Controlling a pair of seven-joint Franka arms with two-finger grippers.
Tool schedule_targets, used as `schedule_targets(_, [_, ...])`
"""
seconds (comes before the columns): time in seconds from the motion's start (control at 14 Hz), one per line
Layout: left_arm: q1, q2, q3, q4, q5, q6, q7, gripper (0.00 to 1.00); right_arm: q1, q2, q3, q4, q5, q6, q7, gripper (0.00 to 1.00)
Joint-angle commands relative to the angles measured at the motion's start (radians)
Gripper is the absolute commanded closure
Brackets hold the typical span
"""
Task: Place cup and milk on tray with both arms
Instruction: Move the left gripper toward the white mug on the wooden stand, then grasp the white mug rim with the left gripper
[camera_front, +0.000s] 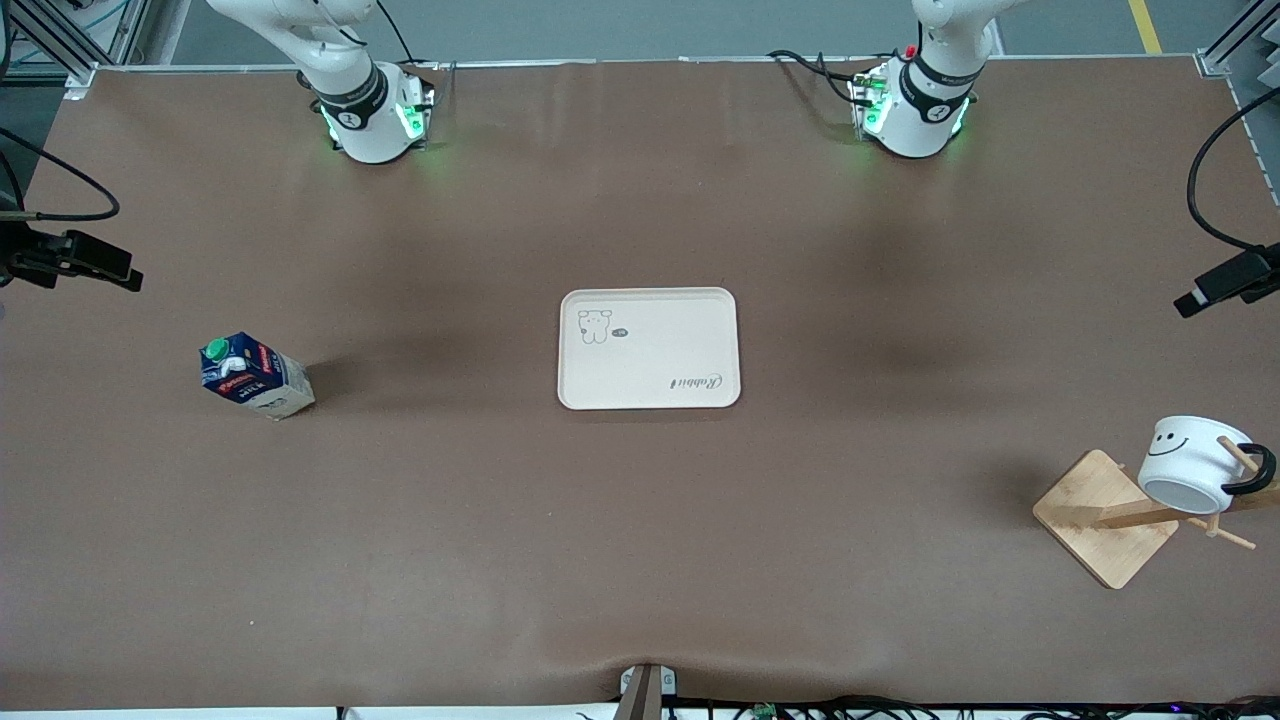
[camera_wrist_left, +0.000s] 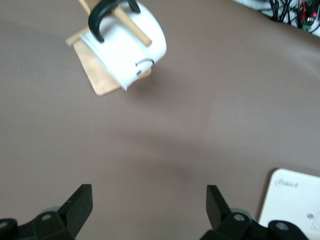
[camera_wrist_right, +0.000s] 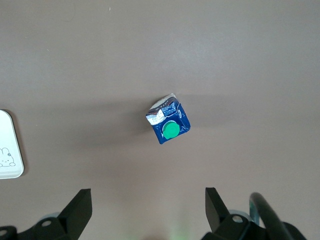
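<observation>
The cream tray (camera_front: 650, 350) lies flat in the middle of the table. The milk (camera_front: 255, 375) stands upright on the table toward the right arm's end. The cup (camera_front: 1195, 462) hangs tilted by its black handle on a peg of a wooden rack toward the left arm's end, nearer to the front camera than the tray. My left gripper (camera_wrist_left: 149, 190) is open and empty, high over bare table, with the cup (camera_wrist_left: 127, 47) and a tray corner (camera_wrist_left: 295, 205) in its view. My right gripper (camera_wrist_right: 148, 192) is open and empty, high over the table near the milk (camera_wrist_right: 169, 125).
The wooden rack with its square base (camera_front: 1100, 520) stands near the table's edge at the left arm's end. Black grippers reach in over both ends of the table. Cables lie along the edge opposite the arm bases.
</observation>
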Motion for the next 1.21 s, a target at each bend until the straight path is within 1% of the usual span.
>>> schedule_targets(0.0, [0.009, -0.006, -0.005, -0.072, -0.046, 0.130, 0.041, 0.00, 0.002, 0.011, 0.003, 0.021, -0.002, -0.015, 0.002, 0.00])
schedule_targets(0.14, [0.042, 0.025, -0.005, -0.092, -0.124, 0.175, 0.091, 0.00, 0.007, 0.012, 0.003, 0.022, 0.008, -0.016, 0.002, 0.00])
schedule_targets(0.43, [0.073, 0.094, -0.005, -0.083, -0.197, 0.252, 0.260, 0.00, 0.005, 0.014, 0.004, 0.019, 0.010, -0.015, 0.003, 0.00])
schedule_targets(0.64, [0.110, 0.158, -0.005, -0.054, -0.307, 0.273, 0.419, 0.00, 0.008, 0.015, 0.004, 0.022, 0.010, -0.016, 0.003, 0.00])
schedule_targets(0.79, [0.130, 0.215, -0.005, -0.007, -0.339, 0.273, 0.534, 0.00, 0.007, 0.017, 0.004, 0.021, 0.010, -0.015, 0.003, 0.00])
schedule_targets(0.86, [0.130, 0.235, -0.005, 0.013, -0.359, 0.273, 0.553, 0.00, 0.002, 0.018, 0.004, 0.019, 0.012, -0.015, 0.003, 0.00])
schedule_targets(1.0, [0.125, 0.244, -0.005, 0.018, -0.404, 0.288, 0.556, 0.00, 0.008, 0.017, 0.004, 0.022, 0.010, -0.015, 0.003, 0.00])
schedule_targets(1.14, [0.124, 0.282, -0.009, 0.020, -0.407, 0.347, 0.605, 0.00, 0.008, 0.017, 0.004, 0.022, 0.010, -0.016, 0.005, 0.00])
